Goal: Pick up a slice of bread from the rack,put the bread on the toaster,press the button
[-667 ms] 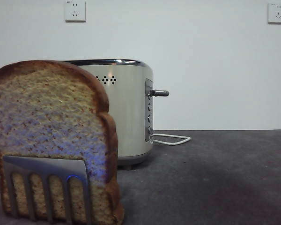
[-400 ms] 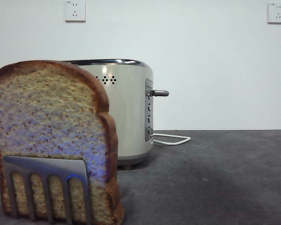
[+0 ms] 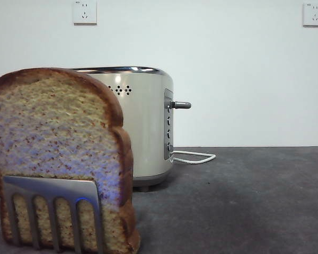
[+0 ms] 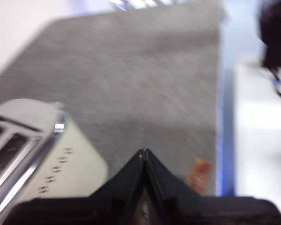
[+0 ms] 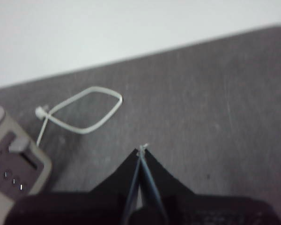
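Bread first: the slice of bread stands upright in the rack, flat face to the front camera, long axis vertical, rounded top up, so the grab has to come from above onto the top crust. Rack holds that 1 slice as far as I can see; its arched dividers cross only the lower part of the slice. Left hand is pinched closed with nothing in it, hanging over the bench just beside the toaster; its 2 top slots look dark and I see no bread in them. An orange-brown sliver near the left hand's tip may be the slice's crust, too blurred to call. Right hand is also closed and empty, over bare bench, with the toaster's grey end panel and the button off to one side and the white cord ahead of it. My read: left hand is nearer the rack side, right hand nearer the button. Neither hand has reached the bread yet.
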You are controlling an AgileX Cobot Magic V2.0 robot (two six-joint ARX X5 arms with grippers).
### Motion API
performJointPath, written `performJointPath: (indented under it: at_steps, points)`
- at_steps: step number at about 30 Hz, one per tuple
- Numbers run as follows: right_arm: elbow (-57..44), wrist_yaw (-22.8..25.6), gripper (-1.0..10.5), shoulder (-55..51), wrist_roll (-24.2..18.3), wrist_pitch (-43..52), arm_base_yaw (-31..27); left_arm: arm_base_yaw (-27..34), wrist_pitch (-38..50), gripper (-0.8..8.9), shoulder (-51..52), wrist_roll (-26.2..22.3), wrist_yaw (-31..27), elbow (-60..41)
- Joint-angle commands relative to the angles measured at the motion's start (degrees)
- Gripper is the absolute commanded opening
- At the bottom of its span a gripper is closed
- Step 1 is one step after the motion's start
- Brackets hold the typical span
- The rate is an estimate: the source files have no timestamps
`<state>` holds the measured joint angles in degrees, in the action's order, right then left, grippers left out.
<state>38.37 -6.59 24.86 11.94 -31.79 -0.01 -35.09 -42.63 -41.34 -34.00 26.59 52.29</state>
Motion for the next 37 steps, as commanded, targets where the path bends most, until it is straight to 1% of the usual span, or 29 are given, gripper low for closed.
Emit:
performJointPath:
  at_steps: [1, 2, 4, 6, 10, 12, 13, 16, 17, 18, 22, 23, 25, 30, 34, 37]
  points:
    - [0.9, -1.3, 0.0, 1.0, -1.8, -1.4, 0.0, -2.8, -7.7, -0.08, -3.8, -10.6, 0.3, 4.4]
    - [1.0, -1.9, 0.0, 1.3, -2.2, -1.8, 0.0, -3.8, -9.3, -0.08, -4.9, -11.4, -0.2, 5.7]
    - [1.0, -2.7, 0.0, 1.6, -2.2, -2.3, 0.0, -5.5, -10.8, -0.08, -6.6, -11.5, -2.6, 7.6]
    - [1.0, -3.1, 0.0, 1.6, -2.2, -2.7, 0.0, -7.0, -11.9, -0.04, -8.0, -11.5, -6.6, 9.0]
    - [1.0, -3.1, 0.0, 1.6, -2.2, -2.8, 0.0, -10.4, -15.1, -0.01, -11.2, -11.5, -16.3, 10.5]
    - [1.0, -3.1, 0.0, 1.6, -2.2, -2.9, 0.0, -12.0, -17.7, 0.00, -12.7, -11.5, -19.5, 10.8]
    - [1.0, -3.1, 0.0, 1.6, -2.2, -2.9, 0.0, -12.8, -18.9, 0.00, -13.5, -11.5, -20.4, 10.8]
    - [1.0, -3.1, 0.0, 1.6, -2.2, -2.9, 0.0, -15.1, -21.6, 0.06, -15.2, -11.5, -20.6, 10.8]
    - [1.0, -3.1, 0.0, 1.6, -2.2, -2.9, 0.0, -15.8, -22.1, 0.27, -15.6, -11.3, -20.6, 10.8]
    - [1.0, -3.1, 0.0, 1.6, -2.2, -2.9, 0.0, -16.7, -22.3, 0.93, -16.1, -11.0, -20.6, 10.8]
    - [1.0, -3.1, -0.1, 1.6, -2.2, -3.0, 0.0, -19.5, -22.0, 5.33, -17.9, -7.9, -20.7, 10.9]
    - [1.0, -3.0, -0.1, 1.6, -2.2, -3.0, 0.0, -19.8, -22.0, 5.74, -18.3, -7.5, -20.7, 10.9]
    - [1.0, -3.1, -0.1, 1.6, -2.2, -3.1, 0.0, -20.3, -22.0, 5.74, -19.5, -7.0, -21.4, 10.9]
    - [1.0, -3.1, -0.1, 1.6, -2.2, -3.6, 0.0, -21.3, -21.5, 5.75, -22.4, -6.5, -26.6, 10.9]
    - [1.0, -3.0, -0.1, 1.6, -2.2, -5.4, 0.0, -21.3, -19.5, 5.76, -24.2, -3.0, -28.4, 10.9]
    - [1.0, -3.0, -0.1, 1.6, -2.2, -6.9, 0.0, -21.5, -18.8, 5.76, -25.0, -2.1, -28.6, 10.9]
